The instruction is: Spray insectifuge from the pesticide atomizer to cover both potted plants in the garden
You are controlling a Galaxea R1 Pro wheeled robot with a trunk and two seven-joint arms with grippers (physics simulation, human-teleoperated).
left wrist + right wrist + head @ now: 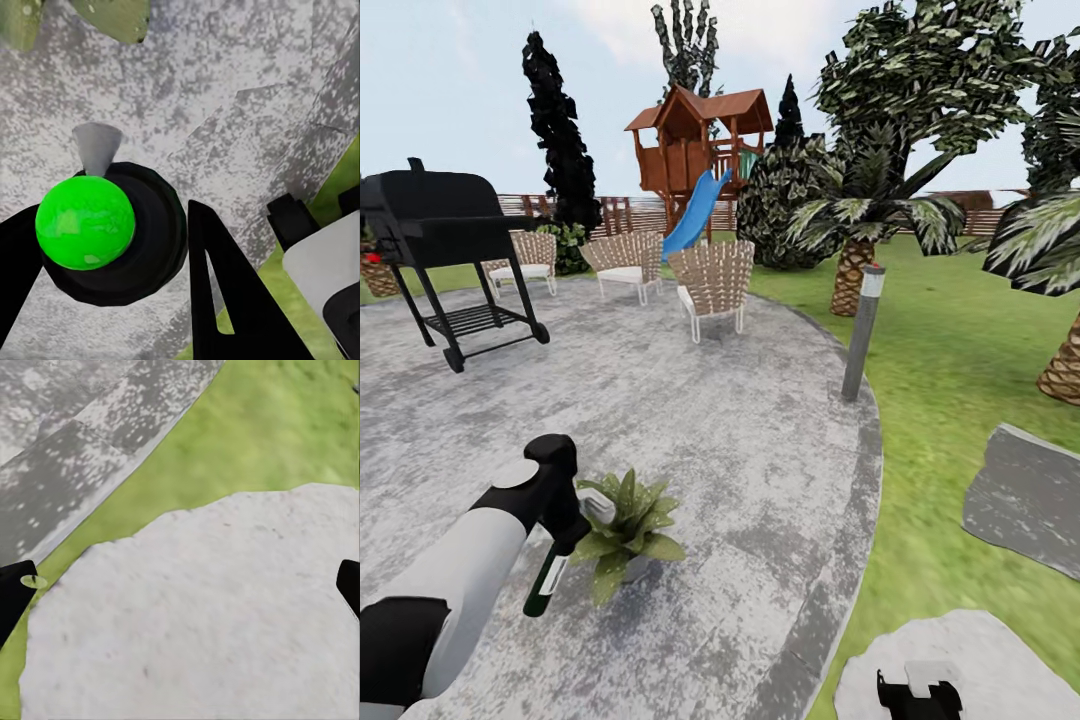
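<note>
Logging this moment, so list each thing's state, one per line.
Atomizer: held in the left gripper, hanging base down, head beside the plant.
Plant: upright in its pot on the paving.
Right gripper: open, empty, over a pale stepping stone.
Grill: lid closed.

The pesticide atomizer shows a dark green body with a white label and a pale grey head; from the left wrist view its round top reads bright green. The potted plant has green, pale-edged leaves. The paved patch is mottled grey and white, the lawn green, the stepping stone pale grey. The grill is black, the slide blue, the playhouse reddish brown, the chairs woven beige with white seats. The left arm is white and black.
</note>
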